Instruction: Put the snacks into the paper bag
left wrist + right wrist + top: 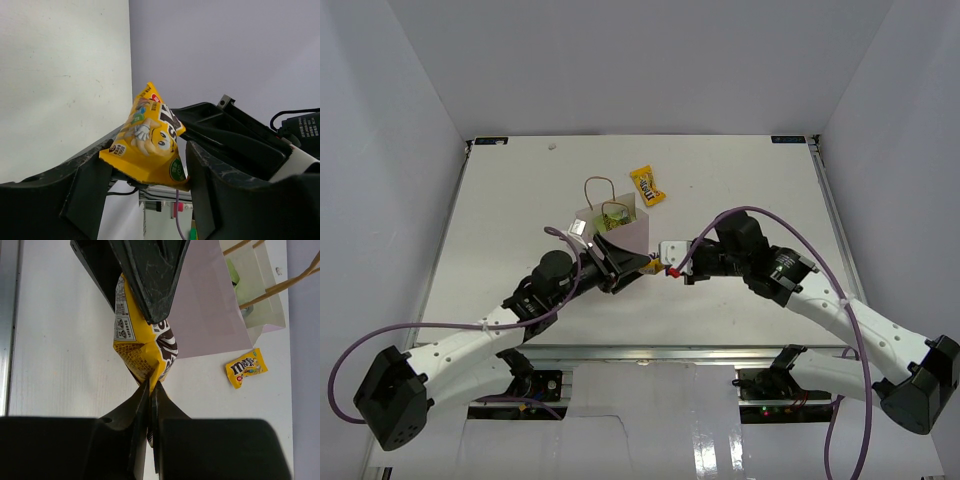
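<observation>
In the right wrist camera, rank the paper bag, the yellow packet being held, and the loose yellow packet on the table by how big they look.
1. paper bag
2. held yellow packet, though nearness to the camera enlarges it
3. loose yellow packet, smallest; whether it truly differs from the held one is unsure.

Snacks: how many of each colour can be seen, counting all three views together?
Yellow: 2, the held yellow packet and the loose yellow packet beside the paper bag.
Lime-green: 1, a lime-green packet visible inside the bag; more may be hidden.
Dark purple: 0 visible.
Total: 3.
</observation>
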`<state>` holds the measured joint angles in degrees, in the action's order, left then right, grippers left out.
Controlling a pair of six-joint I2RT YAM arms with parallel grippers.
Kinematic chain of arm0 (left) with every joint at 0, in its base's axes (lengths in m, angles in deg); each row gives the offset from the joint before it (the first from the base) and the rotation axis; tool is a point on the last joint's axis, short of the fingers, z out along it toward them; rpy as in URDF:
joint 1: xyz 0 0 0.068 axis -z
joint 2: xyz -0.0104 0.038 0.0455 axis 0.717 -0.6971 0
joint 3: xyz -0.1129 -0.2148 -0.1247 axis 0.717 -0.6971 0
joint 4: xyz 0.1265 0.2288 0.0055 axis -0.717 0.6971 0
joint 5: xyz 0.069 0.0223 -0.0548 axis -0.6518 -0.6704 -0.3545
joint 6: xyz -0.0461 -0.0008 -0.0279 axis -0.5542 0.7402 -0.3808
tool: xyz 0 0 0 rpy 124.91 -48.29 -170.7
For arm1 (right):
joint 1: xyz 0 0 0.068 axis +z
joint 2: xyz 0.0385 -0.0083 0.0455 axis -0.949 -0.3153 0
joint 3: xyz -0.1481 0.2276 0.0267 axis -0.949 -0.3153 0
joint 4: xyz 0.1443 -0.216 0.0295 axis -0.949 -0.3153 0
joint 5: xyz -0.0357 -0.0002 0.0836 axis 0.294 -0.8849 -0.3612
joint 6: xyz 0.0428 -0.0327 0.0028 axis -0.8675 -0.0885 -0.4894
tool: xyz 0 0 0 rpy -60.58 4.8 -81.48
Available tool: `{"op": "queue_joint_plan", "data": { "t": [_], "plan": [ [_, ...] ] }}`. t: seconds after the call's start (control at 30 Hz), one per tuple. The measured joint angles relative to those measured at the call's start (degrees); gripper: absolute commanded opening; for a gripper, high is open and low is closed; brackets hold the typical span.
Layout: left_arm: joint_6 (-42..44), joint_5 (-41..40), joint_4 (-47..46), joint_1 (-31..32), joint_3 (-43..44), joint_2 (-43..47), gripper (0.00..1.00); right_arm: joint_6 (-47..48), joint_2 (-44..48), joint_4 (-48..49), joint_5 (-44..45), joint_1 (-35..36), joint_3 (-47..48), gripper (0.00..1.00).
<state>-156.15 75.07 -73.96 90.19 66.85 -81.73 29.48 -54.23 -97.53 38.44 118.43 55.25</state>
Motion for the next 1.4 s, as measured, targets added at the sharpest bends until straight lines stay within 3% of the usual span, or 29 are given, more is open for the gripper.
{"op": "queue_joint_plan", "data": {
  "t": [0.13,0.27,0.33,0.47,0.5,0.6,0.8,0.97,1.2,1.4],
  "plan": [
    [0.0,-0.1,0.0,0.0,0.1,-0.6,0.59,0.0,1.0,0.0,-1.6,0.0,0.0,0.08],
    [0.1,-0.1,-0.4,0.0,0.1,-0.4,0.39,0.0,1.1,-0.1,-2.2,0.0,-0.2,0.10],
    [0.4,-0.2,-0.2,0.0,0.1,-0.1,0.35,0.0,1.1,0.0,-2.4,0.0,-0.2,0.15],
    [1.6,-0.3,0.5,0.1,0.0,1.4,0.24,-0.2,1.4,0.0,-3.5,0.0,-0.2,0.34],
    [2.1,-0.3,0.6,0.1,0.0,1.8,0.20,-0.3,1.5,0.0,-4.1,-0.1,-0.2,0.44],
    [3.9,-0.3,0.5,0.1,0.1,3.3,0.14,-0.5,1.9,-0.1,-6.2,-0.7,-0.2,0.51],
    [10.9,-0.9,4.2,0.2,2.1,7.2,0.09,-1.9,3.4,-0.1,-9.9,-3.0,-0.2,0.64],
    [21.4,-4.5,15.3,0.4,12.3,10.2,0.06,-3.3,7.0,-0.2,-12.1,-7.5,-0.1,0.74],
    [38.6,-12.7,28.2,0.4,29.1,13.8,0.03,-5.8,13.4,0.3,-15.0,-16.1,-0.8,0.77],
    [56.1,-19.8,35.8,0.4,38.2,12.2,0.03,-9.1,13.7,4.2,-17.6,-23.2,-6.6,0.77]
  ]
}}
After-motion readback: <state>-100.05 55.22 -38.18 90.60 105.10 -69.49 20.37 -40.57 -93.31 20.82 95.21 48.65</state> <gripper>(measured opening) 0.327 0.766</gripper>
